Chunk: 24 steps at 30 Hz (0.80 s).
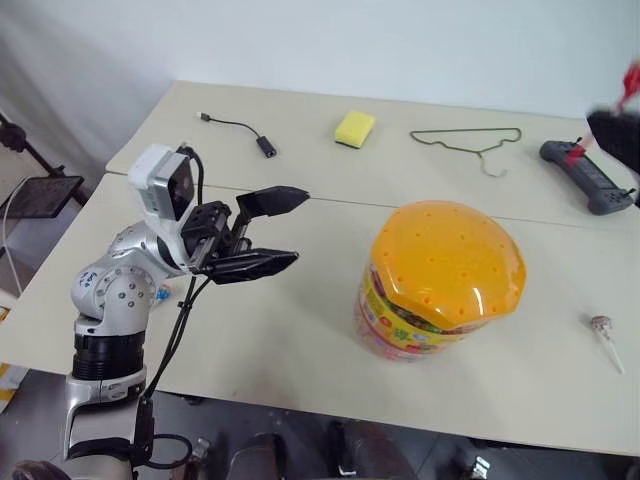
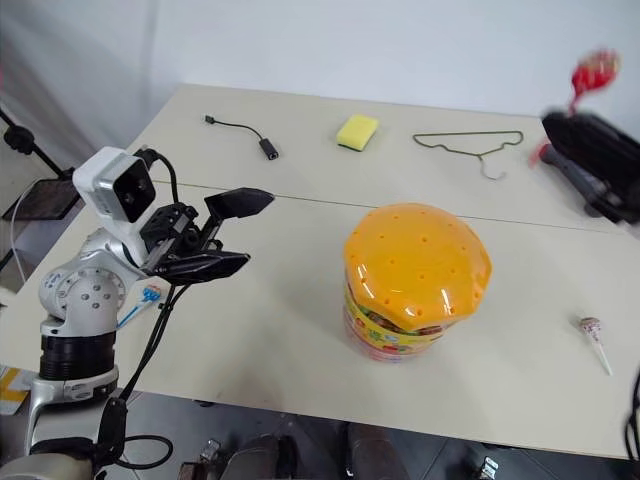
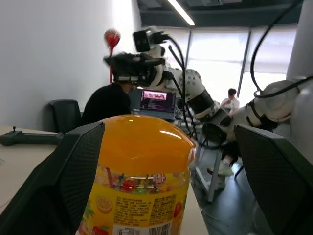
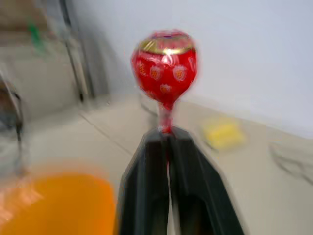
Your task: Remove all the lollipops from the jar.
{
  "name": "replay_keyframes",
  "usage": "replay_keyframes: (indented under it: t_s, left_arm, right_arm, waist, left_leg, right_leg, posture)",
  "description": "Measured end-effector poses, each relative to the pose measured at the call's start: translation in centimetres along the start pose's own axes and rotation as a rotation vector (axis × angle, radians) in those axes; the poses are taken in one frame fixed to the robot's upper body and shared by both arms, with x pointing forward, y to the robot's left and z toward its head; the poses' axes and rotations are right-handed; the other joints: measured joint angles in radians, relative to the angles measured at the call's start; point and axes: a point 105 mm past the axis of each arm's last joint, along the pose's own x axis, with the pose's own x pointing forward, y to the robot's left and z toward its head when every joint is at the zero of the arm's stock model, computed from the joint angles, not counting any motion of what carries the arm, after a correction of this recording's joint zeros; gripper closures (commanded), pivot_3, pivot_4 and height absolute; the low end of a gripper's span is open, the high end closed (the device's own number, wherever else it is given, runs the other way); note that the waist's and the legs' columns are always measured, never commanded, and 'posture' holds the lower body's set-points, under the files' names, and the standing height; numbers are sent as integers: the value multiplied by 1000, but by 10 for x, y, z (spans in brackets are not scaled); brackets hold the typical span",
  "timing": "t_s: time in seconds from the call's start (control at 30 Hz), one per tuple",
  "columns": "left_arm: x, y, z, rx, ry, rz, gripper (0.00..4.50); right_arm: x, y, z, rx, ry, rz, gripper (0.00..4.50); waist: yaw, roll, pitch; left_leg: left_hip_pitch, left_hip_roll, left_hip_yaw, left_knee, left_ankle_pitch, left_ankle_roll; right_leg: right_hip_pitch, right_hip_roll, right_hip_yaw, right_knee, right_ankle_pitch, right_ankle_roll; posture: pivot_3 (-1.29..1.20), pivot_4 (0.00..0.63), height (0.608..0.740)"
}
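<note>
Right wrist view: right gripper (image 4: 168,142) clamps red lollipop (image 4: 165,66) by its stick | left gripper (image 1: 268,232) wide beside jar (image 1: 440,280) | advice: probably lower near table's (image 1: 300,340) right edge, then release.

The jar (image 1: 440,285) with its orange lid stands on the table (image 1: 300,340). The left gripper (image 1: 285,232) hovers beside it, fingers spread, apart from it. 1 lollipop (image 1: 603,328) lies near the right edge. Behind are a cable (image 1: 240,130), yellow sponge (image 1: 354,128), wire hanger (image 1: 470,145) and grey controller (image 1: 588,175).
</note>
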Motion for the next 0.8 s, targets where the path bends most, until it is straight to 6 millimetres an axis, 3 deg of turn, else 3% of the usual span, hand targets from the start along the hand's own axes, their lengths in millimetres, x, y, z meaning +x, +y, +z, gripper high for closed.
replay_keyframes:
  t_s: [0.07,0.17,0.47,0.57,0.67,0.8]
  left_arm:
    - [-2,-2,-5,20,39,-34,0]
    - [-1,-6,-9,6,55,-86,0]
    - [-2,-7,-11,-1,76,-75,0]
    - [-4,-7,-11,-2,86,-50,0]
    - [-8,-5,-10,6,94,-14,0]
    - [-16,1,-15,59,122,86,0]
  right_arm:
    - [-22,-29,-34,10,155,-160,4453]
    - [-44,-41,-71,-58,370,-269,4453]
    - [-56,-32,-143,-75,586,-295,4453]
    - [-64,-31,-158,-32,606,-313,3818]
    - [-70,-30,-167,8,576,-327,2797]
    - [-68,-27,-149,-18,412,-294,1468]
  waist:
    - [1,1,0]
    - [-11,2,0]
    - [-28,3,0]
    - [-25,3,0]
    - [-26,3,0]
    - [-26,3,0]
  left_leg:
    - [0,-1,2,1,-1,2]
    - [2,-1,3,1,-1,2]
    - [4,-1,1,1,3,0]
    - [4,-1,1,1,3,0]
    - [4,-1,1,1,3,0]
    - [5,-1,1,0,3,-1]
  right_leg:
    - [0,-1,3,1,0,1]
    - [0,0,4,2,0,2]
    - [1,1,4,8,0,2]
    - [1,1,4,8,0,2]
    - [1,0,4,8,0,2]
    - [1,1,4,8,0,2]
  posture:
    - [0,150,740]
    - [0,150,740]
    - [0,150,740]
    - [0,150,740]
    - [0,150,740]
    - [0,150,740]
